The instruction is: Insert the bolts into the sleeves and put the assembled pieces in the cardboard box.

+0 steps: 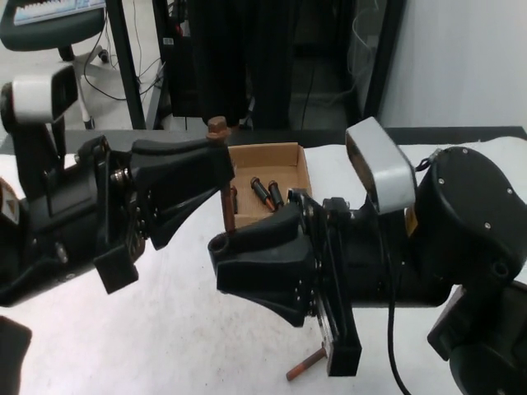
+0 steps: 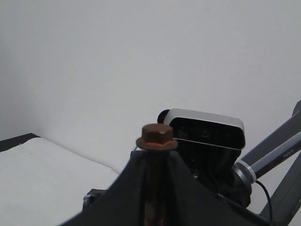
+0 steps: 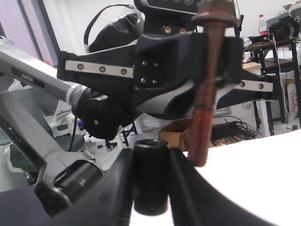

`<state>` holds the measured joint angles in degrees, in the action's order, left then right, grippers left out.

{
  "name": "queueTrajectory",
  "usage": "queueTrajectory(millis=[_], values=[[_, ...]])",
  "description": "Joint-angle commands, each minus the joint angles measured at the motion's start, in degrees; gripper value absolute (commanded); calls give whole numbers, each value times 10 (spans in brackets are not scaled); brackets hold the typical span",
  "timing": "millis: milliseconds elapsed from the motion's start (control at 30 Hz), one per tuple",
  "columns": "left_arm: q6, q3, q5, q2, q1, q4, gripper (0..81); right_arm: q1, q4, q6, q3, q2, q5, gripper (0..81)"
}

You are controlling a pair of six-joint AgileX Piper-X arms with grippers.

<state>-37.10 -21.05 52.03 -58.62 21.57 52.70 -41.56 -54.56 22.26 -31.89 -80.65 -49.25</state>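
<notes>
High view: the left hand (image 1: pixel 221 156) is closed on a bolt (image 1: pixel 226 193) that stands upright. The bolt's head rises above the fingers and its shank hangs down to the tip of the right hand (image 1: pixel 221 245). Just behind them sits the cardboard box (image 1: pixel 268 150), with three assembled pieces (image 1: pixel 262 193) lying inside. White tabletop (image 1: pixel 165 329) lies open in front of both arms. A loose bolt (image 1: pixel 306 364) near the front edge is partly covered by the right arm.

Left wrist view: the left hand (image 2: pixel 155 176) grips the bolt (image 2: pixel 156 136) below its head, and the shank is hidden between the fingers. The other arm's camera (image 2: pixel 207 128) is close behind.

Right wrist view: the right hand (image 3: pixel 151 165) is clamped on a black sleeve (image 3: pixel 151 176) with its mouth upward. The bolt (image 3: pixel 209 89) has its threaded tip just beside that mouth, not inside it. The sleeve's lower end is blurred.
</notes>
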Motion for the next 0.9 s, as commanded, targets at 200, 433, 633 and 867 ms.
queueTrajectory(millis=[200,433,633,867], values=[[-8,-9,-6,2,7,61,2,0,146,-82,-5,5,45,8],[-6,-10,-74,2,7,96,2,9,88,-42,-5,5,101,8],[7,-2,-118,2,0,110,2,9,-58,32,-4,5,134,8],[10,29,-121,2,0,110,2,-10,-61,35,-4,5,122,8]])
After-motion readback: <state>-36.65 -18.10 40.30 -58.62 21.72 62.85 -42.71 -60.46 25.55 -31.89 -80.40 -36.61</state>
